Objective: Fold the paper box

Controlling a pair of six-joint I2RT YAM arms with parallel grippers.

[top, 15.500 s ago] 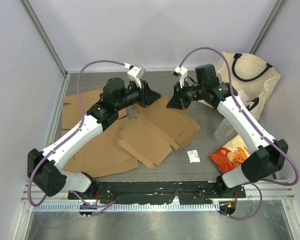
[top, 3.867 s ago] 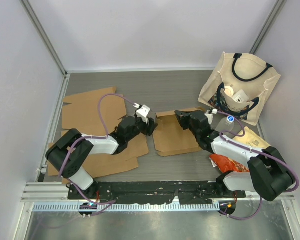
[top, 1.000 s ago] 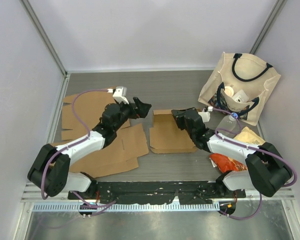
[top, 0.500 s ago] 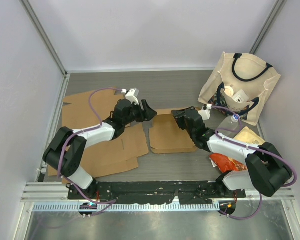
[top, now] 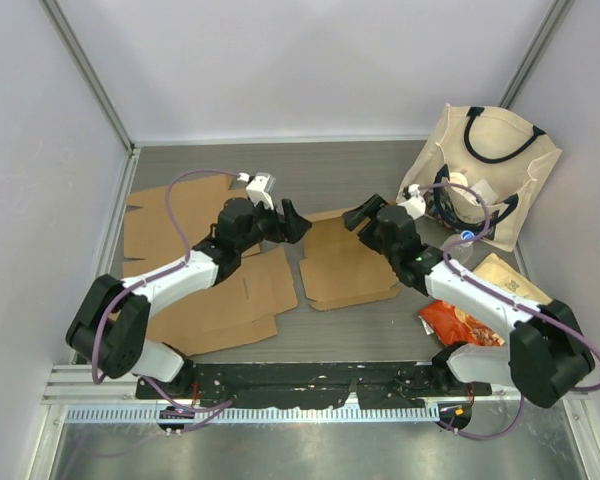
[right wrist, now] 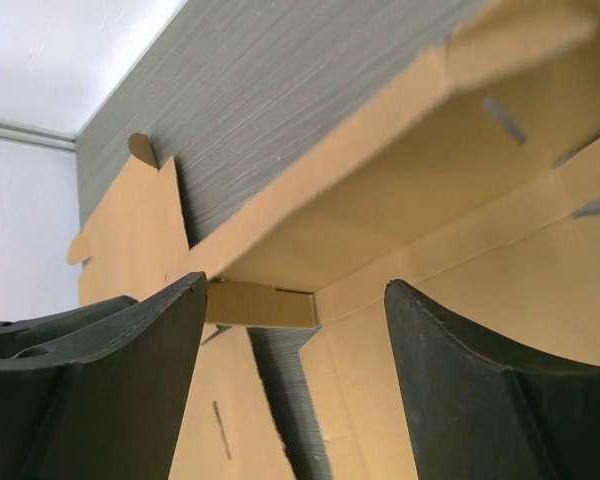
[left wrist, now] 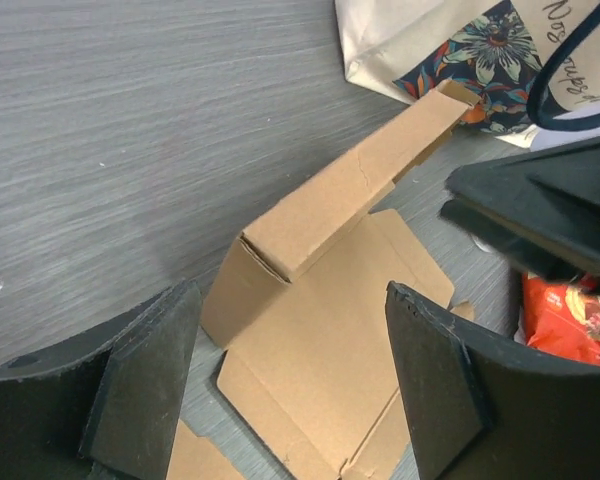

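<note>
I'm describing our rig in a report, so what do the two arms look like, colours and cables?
The left arm and right arm match: white shells on the long links, black joints and bases. A purple cable loops loosely along each. A small white block sits at each wrist. The jaws are plain black wedges; no markings show.

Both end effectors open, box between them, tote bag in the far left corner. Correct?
No. The tote bag sits in the far right corner, per the top view. The rest holds: left end effector and right end effector open, box between them.
</note>
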